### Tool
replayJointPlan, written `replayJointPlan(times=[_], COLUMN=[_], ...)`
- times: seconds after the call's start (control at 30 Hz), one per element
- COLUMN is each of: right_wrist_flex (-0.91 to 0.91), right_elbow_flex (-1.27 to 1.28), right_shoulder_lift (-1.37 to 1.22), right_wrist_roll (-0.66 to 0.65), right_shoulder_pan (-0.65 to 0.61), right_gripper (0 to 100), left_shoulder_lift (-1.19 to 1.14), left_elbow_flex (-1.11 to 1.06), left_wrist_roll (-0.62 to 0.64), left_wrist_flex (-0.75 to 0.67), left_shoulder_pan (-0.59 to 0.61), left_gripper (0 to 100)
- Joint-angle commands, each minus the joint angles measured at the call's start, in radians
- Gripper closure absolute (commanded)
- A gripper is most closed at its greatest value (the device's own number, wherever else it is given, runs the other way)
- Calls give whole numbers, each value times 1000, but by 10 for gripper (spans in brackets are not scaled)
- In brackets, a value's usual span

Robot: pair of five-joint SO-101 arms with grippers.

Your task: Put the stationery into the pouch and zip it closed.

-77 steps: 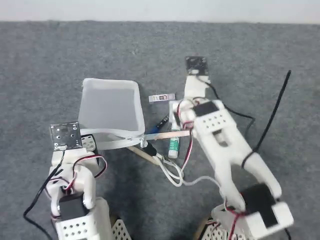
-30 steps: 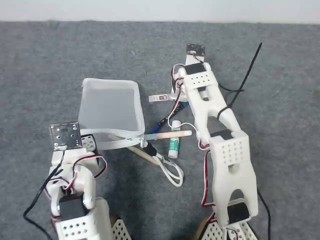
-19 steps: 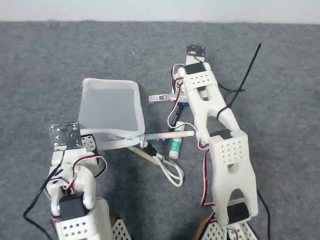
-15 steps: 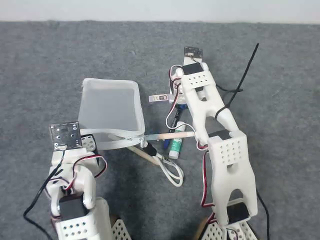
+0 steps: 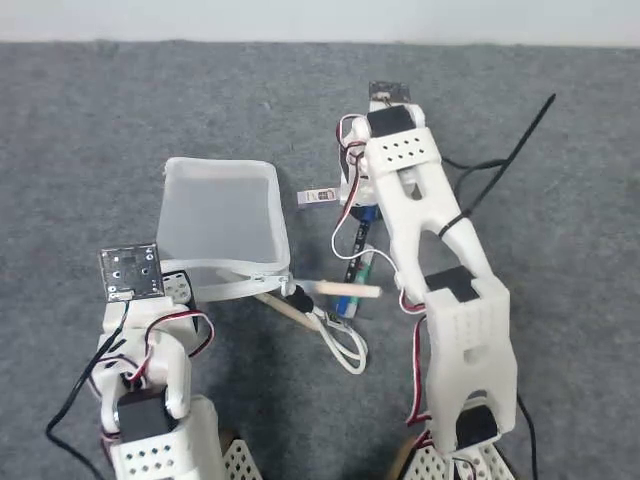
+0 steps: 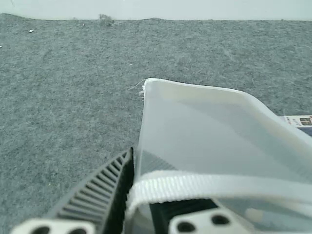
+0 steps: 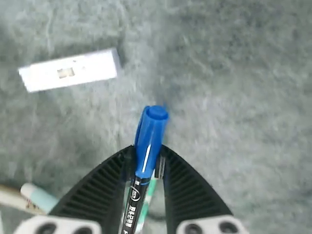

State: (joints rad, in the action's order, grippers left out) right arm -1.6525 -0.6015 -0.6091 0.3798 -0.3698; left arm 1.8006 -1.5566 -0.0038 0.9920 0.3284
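A translucent white pouch (image 5: 220, 215) lies open on the grey carpet, and my left gripper (image 5: 190, 283) is shut on its zipper edge (image 6: 195, 185). My right gripper (image 5: 362, 212) is shut on a blue pen (image 7: 147, 141), which slants down from the fingers towards a wooden stick (image 5: 335, 289). The blue pen (image 5: 356, 265) hangs to the right of the pouch's mouth. A small white eraser (image 5: 323, 196) lies on the carpet just beyond the pouch's right corner. The white eraser (image 7: 68, 75) also lies past the pen's cap, and a pale glue stick (image 7: 38, 197) sits off to one side.
A second wooden stick (image 5: 285, 308) and a loop of white cable (image 5: 342, 348) lie in front of the pouch's mouth. A black cable (image 5: 510, 160) sticks out to the right of the right arm. Bare carpet stretches behind and to both sides.
The right arm stretched forward over the stationery, and its gripper took hold of the blue pen. The pen now slants from the gripper. The left arm and pouch kept still.
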Motion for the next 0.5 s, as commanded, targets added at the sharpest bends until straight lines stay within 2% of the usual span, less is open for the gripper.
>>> replayJointPlan(times=[0.0,0.2,0.47], right_wrist_flex=[-79,-131,-85], right_elbow_flex=[-49,-31,210], right_shoulder_lift=[143,216,430], right_wrist_roll=[-78,-103,-106], right_shoulder_pan=[-8,-7,-93], right_gripper=[991,991,991], left_shoulder_lift=[9,9,9], left_elbow_flex=[71,71,71], left_wrist_roll=[25,25,25], left_wrist_flex=[2,3,3], left_shoulder_pan=[5,5,5], left_gripper=[990,990,990])
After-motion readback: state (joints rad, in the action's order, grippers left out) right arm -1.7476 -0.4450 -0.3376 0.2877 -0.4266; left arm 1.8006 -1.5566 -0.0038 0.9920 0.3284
